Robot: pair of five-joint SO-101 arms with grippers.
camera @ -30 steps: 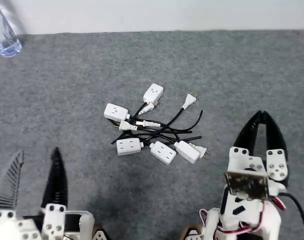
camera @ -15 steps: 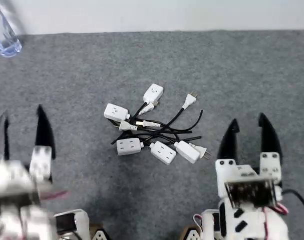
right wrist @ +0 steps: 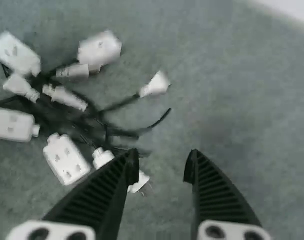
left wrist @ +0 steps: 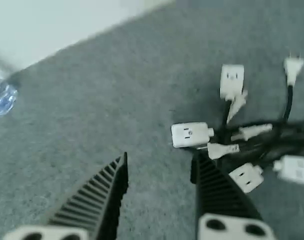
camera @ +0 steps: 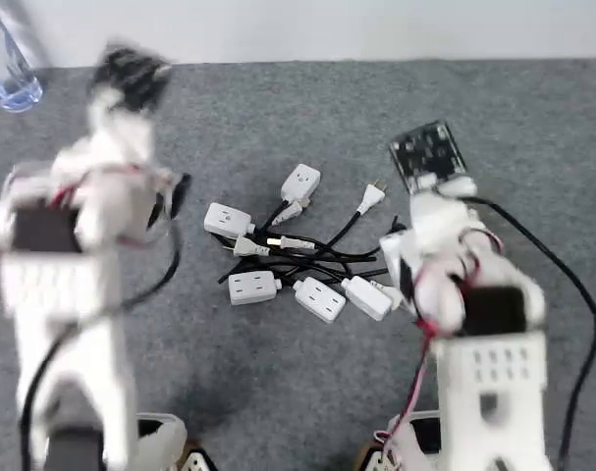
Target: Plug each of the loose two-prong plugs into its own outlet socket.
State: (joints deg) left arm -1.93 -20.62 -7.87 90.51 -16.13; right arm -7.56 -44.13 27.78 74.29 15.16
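At the centre of the high view, on the grey felt table (camera: 278,108), a tangle of black cords (camera: 327,257) is spread with white fittings mixed through it. One loose two-prong plug (camera: 371,199) is seen at the tangle's upper right, apart from any socket. A top socket (camera: 300,183) lies at the upper edge, a left socket (camera: 227,220) at the left, and three lower sockets (camera: 252,287) along the bottom edge. A pronged plug body (camera: 368,297) sits at the lower right. No loose plug is judged to be seated yet.

The left gripper (left wrist: 159,162) is held partly open and empty above the felt, just beside the left socket (left wrist: 191,135). The right gripper (right wrist: 162,155) is spread moderately, also empty, over the tangle's edge near the pronged plug body (right wrist: 139,181). A clear bottle (camera: 8,69) stands in the upper left corner, well apart.

Trouble is expected mainly from the crossed cords: if one plug is lifted, neighbouring sockets may be dragged along. The light sockets may slide on the felt if prongs are pushed in without bracing. With both arms near the same tangle, a collision is possible.
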